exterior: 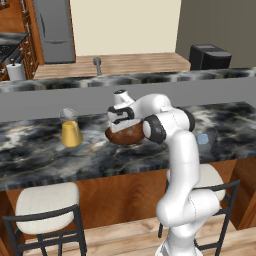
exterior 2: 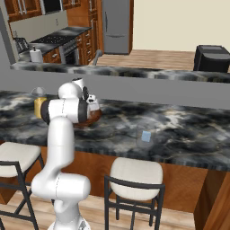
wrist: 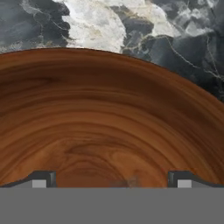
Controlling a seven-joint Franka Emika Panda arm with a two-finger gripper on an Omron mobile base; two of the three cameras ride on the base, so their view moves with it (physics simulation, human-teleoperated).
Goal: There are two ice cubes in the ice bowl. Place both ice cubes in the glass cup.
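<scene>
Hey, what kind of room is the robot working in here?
A rendered home kitchen, by the look of it: a dark marble counter with bar stools tucked under it, a fridge at the back, and a stove among wooden cabinets.

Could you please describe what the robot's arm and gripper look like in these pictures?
The arm is glossy white, built of rounded tubular links with dark grey-black bands at the joints. The hand is white with black parts. In the hand view, the gripper has two small dark fingertips with light grey faces. No cables or markings are visible.
</scene>
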